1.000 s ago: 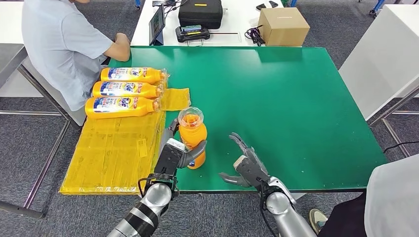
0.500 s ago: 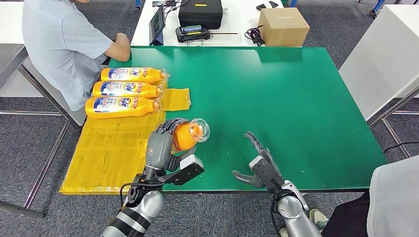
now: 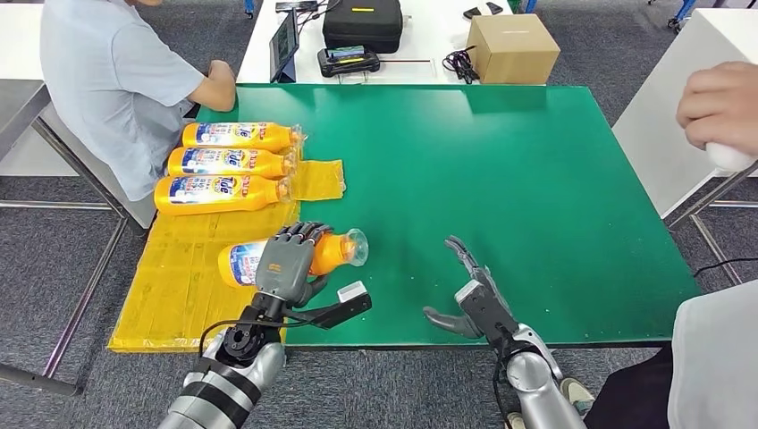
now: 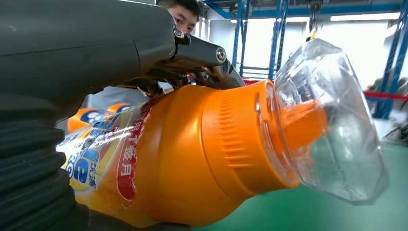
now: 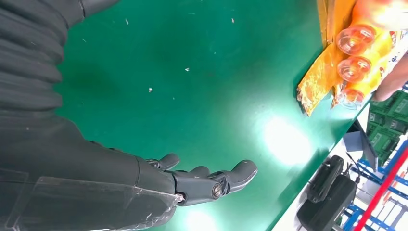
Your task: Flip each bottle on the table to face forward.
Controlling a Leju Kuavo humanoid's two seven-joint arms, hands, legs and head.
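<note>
The left hand [image 3: 284, 262] wraps its fingers over the middle of an orange bottle [image 3: 308, 255], gripping it on its side. The bottle's clear cap [image 3: 356, 248] sticks out past the fingers toward the right hand, over the green surface [image 3: 501, 170], while its labelled base [image 3: 237, 264] juts out the other side of the hand, over the yellow sheet [image 3: 192, 268]. In the left wrist view the bottle [image 4: 192, 159] lies directly under the dark fingers [image 4: 202, 57], with the cap [image 4: 332, 120] beyond them.

The right hand [image 3: 472, 295] hovers near the surface's front edge, fingers spread and holding nothing, well apart from the held bottle.

Beyond the left hand, three more orange bottles [image 3: 228, 164] lie side by side on the yellow sheet, labels up, next to a seated person [image 3: 112, 80].
</note>
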